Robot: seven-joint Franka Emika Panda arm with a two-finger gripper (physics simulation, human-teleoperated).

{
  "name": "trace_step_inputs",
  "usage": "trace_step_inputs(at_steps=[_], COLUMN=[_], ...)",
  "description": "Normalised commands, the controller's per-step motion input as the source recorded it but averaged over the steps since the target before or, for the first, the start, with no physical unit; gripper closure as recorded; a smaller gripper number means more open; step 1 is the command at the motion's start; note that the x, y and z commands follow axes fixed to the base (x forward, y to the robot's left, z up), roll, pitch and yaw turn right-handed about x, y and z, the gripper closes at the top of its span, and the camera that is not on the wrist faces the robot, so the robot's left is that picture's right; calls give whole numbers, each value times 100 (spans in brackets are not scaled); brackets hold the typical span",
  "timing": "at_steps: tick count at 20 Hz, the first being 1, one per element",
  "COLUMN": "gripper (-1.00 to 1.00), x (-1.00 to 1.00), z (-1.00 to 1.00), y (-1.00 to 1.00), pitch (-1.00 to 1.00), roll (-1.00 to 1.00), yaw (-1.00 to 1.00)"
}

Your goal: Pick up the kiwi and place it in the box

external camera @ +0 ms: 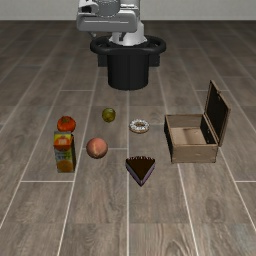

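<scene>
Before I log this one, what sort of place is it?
Probably a simulated test scene, not a lived-in room: a wood-plank floor, the arm's black pedestal standing on it, and a kiwi and a donut lying loose near an open wooden box.

The kiwi is a small, round, olive-green fruit resting on the wood-plank floor. It lies well forward of the hand and about in line with it in the exterior view. The box is brown wood and sits upright with its top open (the hinged lid stands raised on the side away from the kiwi). It is farther from the hand, toward that view's right, well apart from the kiwi.
</scene>
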Motion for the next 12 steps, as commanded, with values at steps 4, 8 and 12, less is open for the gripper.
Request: trace_step_inputs(at_steps=[4, 8, 12], gripper=[-100, -100, -100], x=[0, 0, 0], z=[-100, -100, -100], y=[0, 0, 0], pitch=[0, 0, 0], roll=[0, 0, 0], yaw=[0, 0, 0])
